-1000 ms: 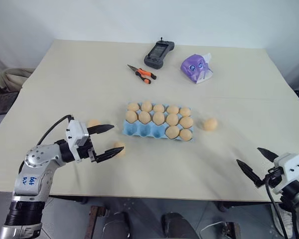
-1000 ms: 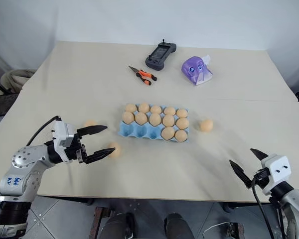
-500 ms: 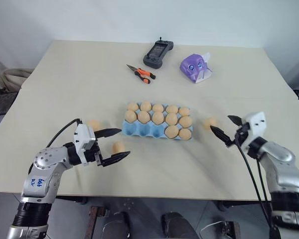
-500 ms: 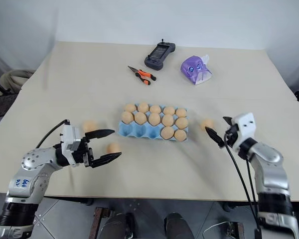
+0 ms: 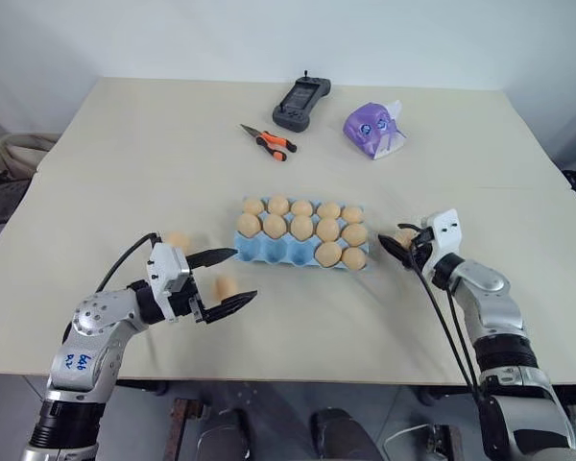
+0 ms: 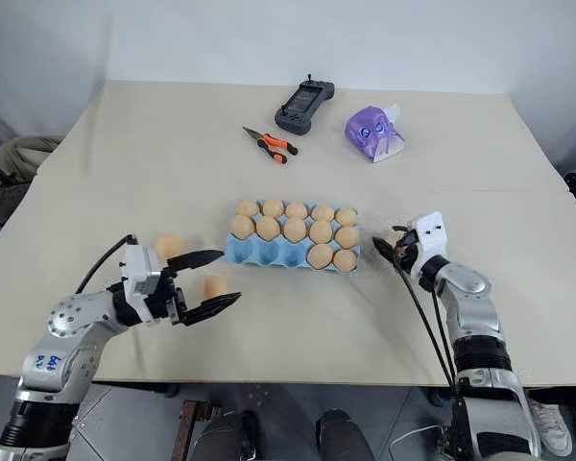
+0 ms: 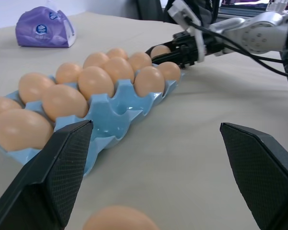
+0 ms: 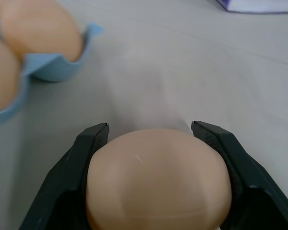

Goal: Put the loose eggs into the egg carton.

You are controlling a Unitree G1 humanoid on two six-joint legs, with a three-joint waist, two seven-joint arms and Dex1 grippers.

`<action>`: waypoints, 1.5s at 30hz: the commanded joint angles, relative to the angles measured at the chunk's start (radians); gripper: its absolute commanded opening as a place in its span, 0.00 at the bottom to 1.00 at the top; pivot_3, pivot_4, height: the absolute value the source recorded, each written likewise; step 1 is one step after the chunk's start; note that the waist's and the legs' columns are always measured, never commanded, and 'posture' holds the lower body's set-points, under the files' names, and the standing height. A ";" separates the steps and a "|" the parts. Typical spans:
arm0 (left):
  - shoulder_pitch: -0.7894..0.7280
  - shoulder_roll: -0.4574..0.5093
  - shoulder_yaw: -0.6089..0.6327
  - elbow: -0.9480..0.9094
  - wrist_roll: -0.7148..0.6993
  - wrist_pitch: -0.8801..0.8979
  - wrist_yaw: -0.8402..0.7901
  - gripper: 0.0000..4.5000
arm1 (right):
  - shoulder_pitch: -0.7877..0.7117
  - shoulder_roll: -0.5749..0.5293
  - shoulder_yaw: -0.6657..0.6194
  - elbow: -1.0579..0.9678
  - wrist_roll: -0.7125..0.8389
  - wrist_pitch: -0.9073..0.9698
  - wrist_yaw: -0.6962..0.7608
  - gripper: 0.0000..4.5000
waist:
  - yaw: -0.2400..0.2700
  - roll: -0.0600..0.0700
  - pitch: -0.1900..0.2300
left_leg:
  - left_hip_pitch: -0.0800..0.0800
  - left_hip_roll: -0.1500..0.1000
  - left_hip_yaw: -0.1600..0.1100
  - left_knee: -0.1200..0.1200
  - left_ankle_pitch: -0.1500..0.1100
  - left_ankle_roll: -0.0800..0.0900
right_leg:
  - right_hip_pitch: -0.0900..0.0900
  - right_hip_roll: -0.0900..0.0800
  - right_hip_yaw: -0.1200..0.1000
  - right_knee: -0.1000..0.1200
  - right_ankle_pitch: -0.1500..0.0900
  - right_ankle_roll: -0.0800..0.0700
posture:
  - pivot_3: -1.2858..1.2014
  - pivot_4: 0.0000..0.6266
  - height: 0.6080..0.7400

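Observation:
The light blue egg carton [image 5: 267, 252] lies mid-table with several eggs in it, and its near-left cups are bare. One loose egg [image 5: 227, 287] lies on the table between the fingers of my open left gripper [image 5: 228, 279]; in the left wrist view this egg [image 7: 120, 220] sits low between the two fingers. Another loose egg [image 5: 180, 240] rests just left of the carton. Right of the carton, my right gripper [image 5: 396, 238] is shut on a third loose egg [image 8: 158, 182], with both fingers [image 8: 93, 143] pressed against its sides.
At the table's far side lie a black handheld controller [image 5: 302, 94], orange-handled pliers [image 5: 269, 141] and a purple tissue pack [image 5: 372, 128]. The table's front edge runs beneath both arms.
My right arm swung in from the near-right corner to the egg beside the carton and closed its fingers on it. My left gripper edged slightly right and stayed open.

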 commanded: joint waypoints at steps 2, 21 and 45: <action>0.017 0.011 0.041 -0.041 -0.015 -0.002 0.015 1.00 | 0.023 0.004 0.002 -0.231 0.067 0.045 0.033 0.55 | -0.003 0.001 0.001 | 0.000 0.000 0.000 0.000 0.000 0.000 | 0.000 0.000 0.000 0.001 0.000 0.000 | 0.52 0.24 1.00; 0.107 0.016 0.107 -0.070 -0.017 0.002 0.072 1.00 | -0.089 0.232 0.360 -0.477 -0.043 0.323 -0.060 0.76 | 0.000 0.000 0.000 | -0.015 0.000 -0.001 0.003 0.005 -0.001 | -0.021 -0.001 -0.002 0.014 -0.001 -0.001 | 0.52 0.24 1.00; 0.402 0.091 0.344 -0.002 0.006 -0.129 -0.020 1.00 | 0.458 -0.213 -0.067 -0.692 0.278 -0.024 0.491 1.00 | -0.002 -0.001 0.001 | -0.012 0.000 -0.001 -0.002 0.004 -0.001 | -0.015 -0.001 -0.001 0.005 -0.001 -0.001 | 0.52 0.24 1.00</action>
